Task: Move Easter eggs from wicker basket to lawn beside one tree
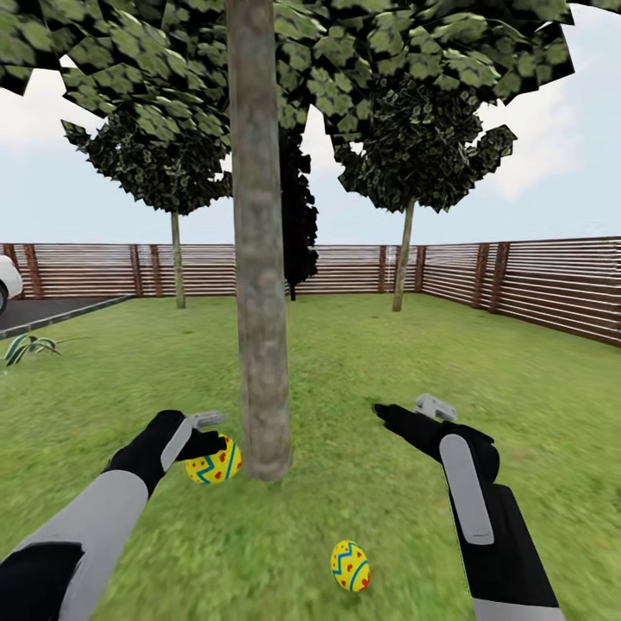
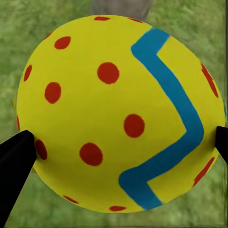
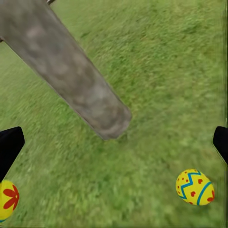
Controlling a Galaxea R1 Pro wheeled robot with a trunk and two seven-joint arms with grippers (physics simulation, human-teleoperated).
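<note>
The tree (image 1: 259,345) with the thick grey-brown trunk stands on the lawn (image 1: 388,362) straight ahead. My left gripper (image 1: 214,444) is shut on one Easter egg (image 1: 213,463), held just left of the trunk's foot, a little above the grass. Up close that egg (image 2: 114,118) sits between both fingertips (image 2: 16,152). A second egg (image 1: 349,565) lies on the grass in front of the trunk, toward the right. My right gripper (image 1: 401,410) hangs open and empty above the lawn, right of the trunk (image 3: 71,76); below it lies an egg (image 3: 194,186). The wicker basket is out of view.
A brown slat fence (image 1: 535,285) bounds the garden at the back and right. Two thin-trunked trees (image 1: 177,259) (image 1: 403,259) and a dark cone-shaped tree (image 1: 297,216) stand near it. The asphalt driveway (image 1: 43,312), a white car (image 1: 7,285) and a spiky plant (image 1: 26,347) are at the left.
</note>
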